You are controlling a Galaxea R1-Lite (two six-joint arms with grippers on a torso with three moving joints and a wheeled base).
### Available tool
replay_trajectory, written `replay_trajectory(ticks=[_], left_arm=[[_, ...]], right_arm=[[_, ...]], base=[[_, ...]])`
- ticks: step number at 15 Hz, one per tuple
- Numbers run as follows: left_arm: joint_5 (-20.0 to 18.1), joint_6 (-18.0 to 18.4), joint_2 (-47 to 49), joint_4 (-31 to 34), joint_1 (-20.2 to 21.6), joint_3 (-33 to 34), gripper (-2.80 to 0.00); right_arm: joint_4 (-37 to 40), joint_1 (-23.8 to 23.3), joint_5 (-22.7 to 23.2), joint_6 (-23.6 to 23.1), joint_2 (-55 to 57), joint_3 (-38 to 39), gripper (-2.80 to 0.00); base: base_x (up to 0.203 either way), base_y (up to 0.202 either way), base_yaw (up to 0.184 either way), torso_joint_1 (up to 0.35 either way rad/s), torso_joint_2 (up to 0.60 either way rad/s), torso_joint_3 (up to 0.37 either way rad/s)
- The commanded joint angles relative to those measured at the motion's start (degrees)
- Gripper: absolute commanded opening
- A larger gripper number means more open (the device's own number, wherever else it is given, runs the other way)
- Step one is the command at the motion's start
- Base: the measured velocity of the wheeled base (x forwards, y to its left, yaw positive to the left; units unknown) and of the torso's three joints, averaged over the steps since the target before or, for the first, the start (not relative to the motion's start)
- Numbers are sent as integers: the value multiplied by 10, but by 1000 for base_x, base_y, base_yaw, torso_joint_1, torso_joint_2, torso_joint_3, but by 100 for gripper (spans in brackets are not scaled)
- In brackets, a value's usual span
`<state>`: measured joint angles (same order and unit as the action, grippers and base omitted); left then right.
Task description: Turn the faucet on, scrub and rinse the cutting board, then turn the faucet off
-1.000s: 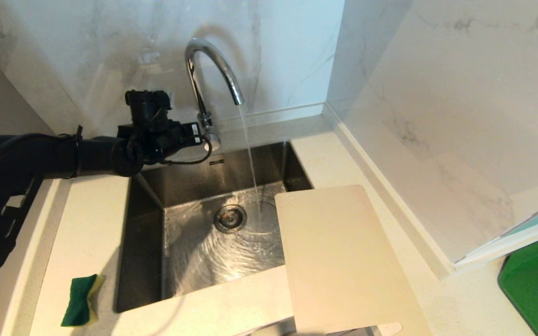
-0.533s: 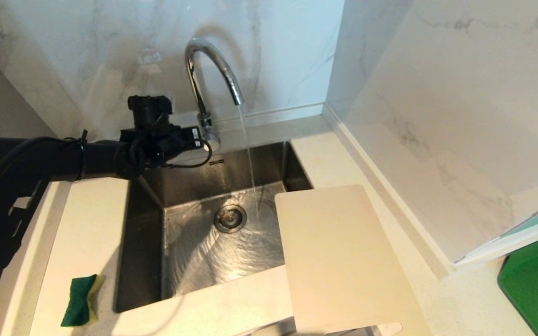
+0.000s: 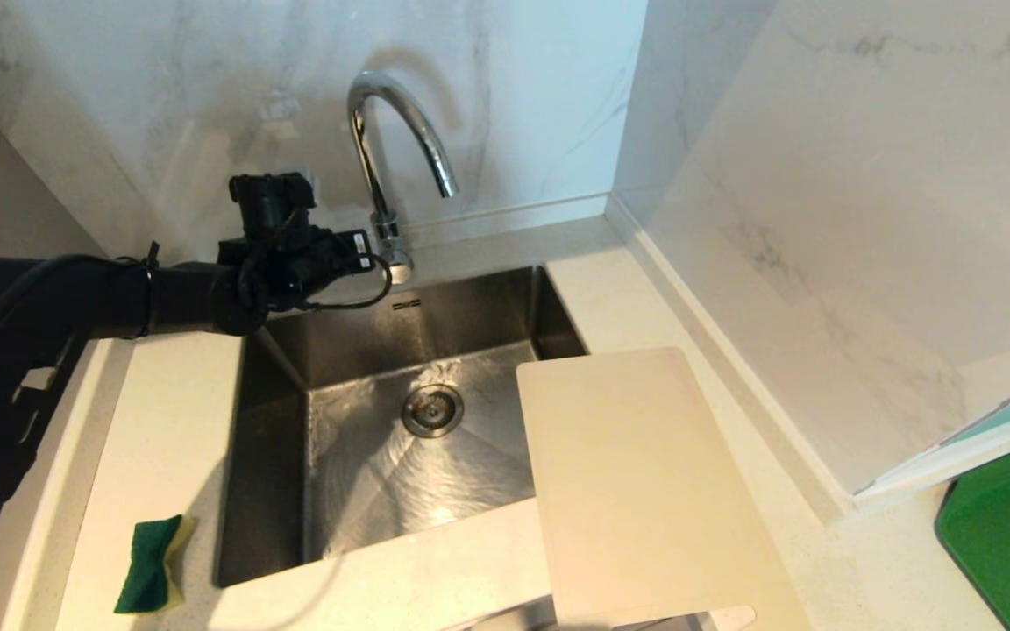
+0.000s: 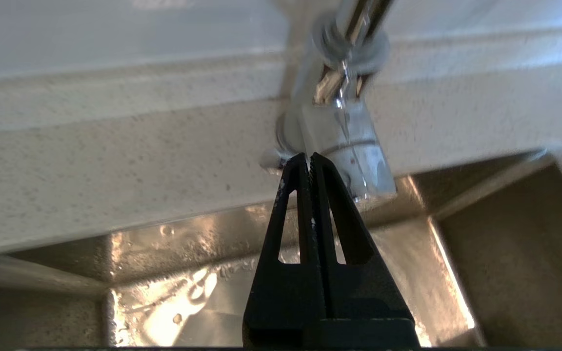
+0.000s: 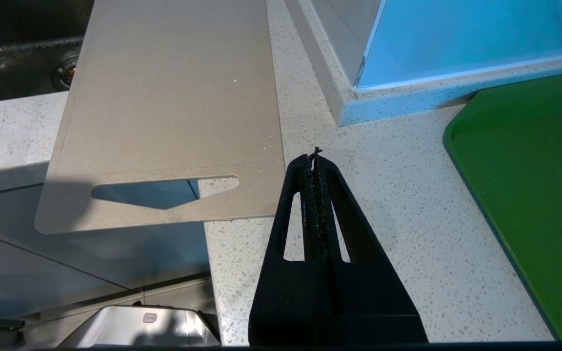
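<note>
The faucet [image 3: 395,140] stands at the far edge of the sink [image 3: 286,456], its arched spout reaching out over the basin. No water runs from the spout, though the steel floor of the sink is wet around the drain [image 3: 432,409].

The left gripper [image 3: 380,263] is at the base of the faucet, reaching in from the left over the far left corner of the sink. In the left wrist view its fingers [image 4: 305,195] are pressed together with nothing between them, and their tips sit right against the chrome body of the faucet [image 4: 344,141], at the small lever. Whether they actually touch the lever cannot be told.

The cutting board [image 3: 645,482] lies flat on the tabletop [image 3: 163,421] at the right of the sink, its far left corner hanging over the basin and its near end sticking out past the tabletop's near edge. The right wrist view shows the cutting board [image 5: 169,112] with its handle slot at that near end.

The right gripper [image 5: 314,161] is parked well above the near right part of the tabletop, just beside the board's slotted end, fingers shut and empty. A green mat [image 3: 1009,526] lies at the far right. A green and yellow sponge [image 3: 150,563] rests on the tabletop near the left of the sink, well apart from the board.
</note>
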<state>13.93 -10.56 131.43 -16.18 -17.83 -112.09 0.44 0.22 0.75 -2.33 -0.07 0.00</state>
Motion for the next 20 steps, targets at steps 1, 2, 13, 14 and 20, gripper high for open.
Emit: replay_trajectory(ticks=[1, 2, 13, 14, 20], left_arm=[[4, -3, -14, 0, -8, 0, -280], [5, -3, -20, 0, -9, 2, -280], [13, -21, -228, 133, -12, 143, -280], [12, -7, -257, 141, -3, 175, -280], [-49, 53, -409, 150, 116, 343, -280]], right_arm=[[0, 0, 0, 0, 1, 1, -280], [0, 0, 0, 0, 1, 1, -280], [0, 0, 0, 0, 1, 1, -280], [0, 0, 0, 0, 1, 1, -280], [0, 0, 0, 0, 1, 1, -280]], base=[[0, 0, 0, 0, 0, 0], [0, 0, 0, 0, 0, 0], [0, 0, 0, 0, 0, 0], [0, 0, 0, 0, 0, 0], [0, 0, 0, 0, 0, 0]])
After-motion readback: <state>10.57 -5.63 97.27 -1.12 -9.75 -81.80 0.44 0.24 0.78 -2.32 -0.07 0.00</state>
